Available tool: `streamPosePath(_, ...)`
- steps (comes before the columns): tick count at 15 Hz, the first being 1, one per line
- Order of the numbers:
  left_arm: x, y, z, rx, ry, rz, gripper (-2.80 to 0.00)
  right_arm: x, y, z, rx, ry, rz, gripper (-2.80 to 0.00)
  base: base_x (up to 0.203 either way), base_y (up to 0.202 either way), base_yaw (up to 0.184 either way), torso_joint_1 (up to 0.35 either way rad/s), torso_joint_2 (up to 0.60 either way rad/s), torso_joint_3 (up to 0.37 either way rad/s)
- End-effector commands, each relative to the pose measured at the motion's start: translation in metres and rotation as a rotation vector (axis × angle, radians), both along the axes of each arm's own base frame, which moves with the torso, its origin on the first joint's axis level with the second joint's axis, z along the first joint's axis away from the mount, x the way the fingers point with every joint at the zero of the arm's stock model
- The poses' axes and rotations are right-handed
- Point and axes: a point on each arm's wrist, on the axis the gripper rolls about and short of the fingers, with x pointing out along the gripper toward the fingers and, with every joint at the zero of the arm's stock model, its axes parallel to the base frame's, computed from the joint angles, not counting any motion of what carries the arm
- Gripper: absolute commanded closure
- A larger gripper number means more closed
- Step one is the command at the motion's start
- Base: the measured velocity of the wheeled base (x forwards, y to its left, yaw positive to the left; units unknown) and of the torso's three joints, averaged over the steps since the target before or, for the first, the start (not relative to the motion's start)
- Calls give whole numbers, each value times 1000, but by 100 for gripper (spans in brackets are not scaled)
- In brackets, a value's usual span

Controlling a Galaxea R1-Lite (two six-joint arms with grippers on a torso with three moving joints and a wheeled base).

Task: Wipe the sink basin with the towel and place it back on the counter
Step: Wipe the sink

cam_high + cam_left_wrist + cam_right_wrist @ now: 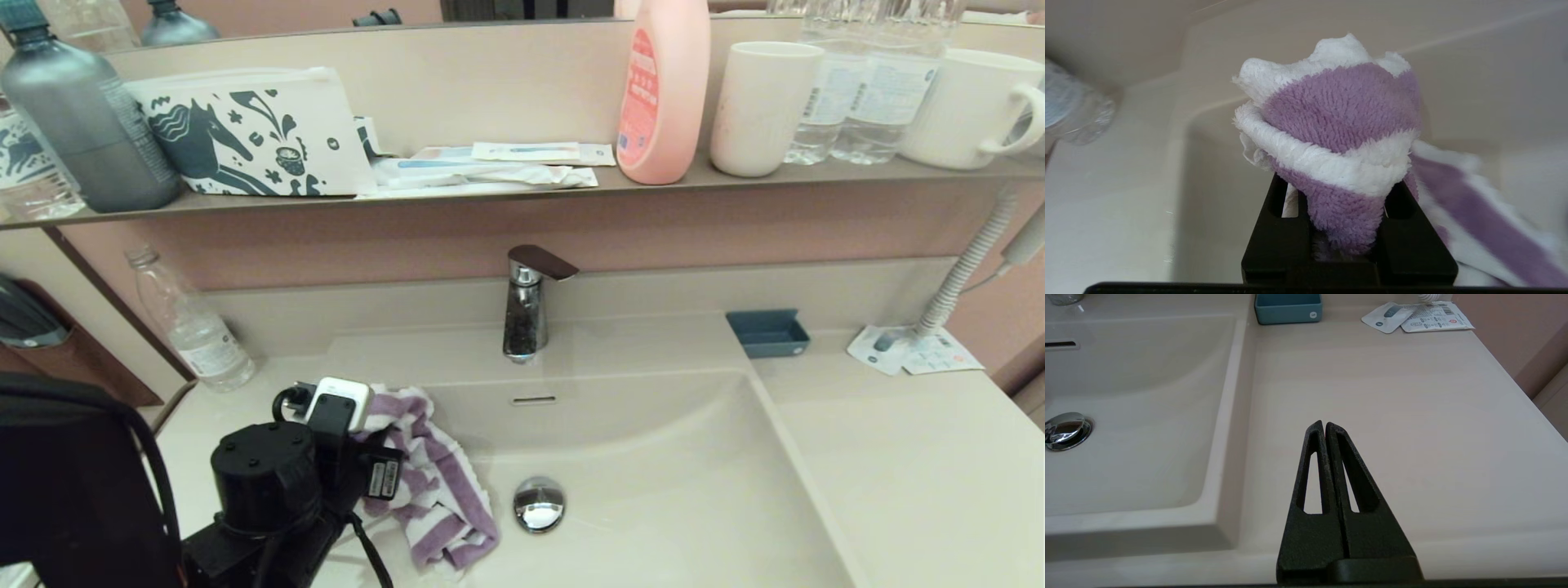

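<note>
The purple and white striped towel point(445, 490) hangs bunched at the left side of the sink basin point(678, 474), its lower end draping toward the basin floor beside the chrome drain plug point(539, 504). My left gripper point(1345, 204) is shut on the towel point(1339, 110), a fold of it pinched between the black fingers; in the head view the wrist point(343, 441) hides the fingertips. My right gripper point(1325, 426) is shut with nothing in it, low over the beige counter point(1392, 396) right of the basin point(1126, 437). It does not show in the head view.
The faucet point(526, 310) stands behind the basin above the overflow slot point(533, 400). A clear bottle point(192, 327) stands on the left counter. A blue dish point(767, 333) and paper packets point(914, 351) lie at the back right. The shelf point(490, 192) above holds a horse-print pouch, bottles and cups.
</note>
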Motion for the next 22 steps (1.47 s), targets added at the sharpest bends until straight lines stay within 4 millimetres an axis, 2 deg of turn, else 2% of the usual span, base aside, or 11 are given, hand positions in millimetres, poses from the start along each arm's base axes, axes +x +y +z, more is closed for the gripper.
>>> streamPosePath(1, -15, -21, 8, -33, -51, -83, 0, 0, 0, 0, 0, 0, 0, 0, 0, 0, 0, 0, 0, 0)
streamPosePath(3, -31, -46, 11, -47, -75, -140, 0, 0, 0, 0, 0, 0, 0, 0, 0, 0, 0, 0, 0, 0)
streamPosePath(5, -30, -57, 17, -52, -87, -134, 0, 0, 0, 0, 0, 0, 0, 0, 0, 0, 0, 0, 0, 0)
streamPosePath(10, -38, -59, 19, -46, -71, -167, 0, 0, 0, 0, 0, 0, 0, 0, 0, 0, 0, 0, 0, 0)
streamPosePath(18, -33, -64, 26, -68, -99, -158, 0, 0, 0, 0, 0, 0, 0, 0, 0, 0, 0, 0, 0, 0)
streamPosePath(22, -29, -65, 36, -74, -108, -150, 0, 0, 0, 0, 0, 0, 0, 0, 0, 0, 0, 0, 0, 0)
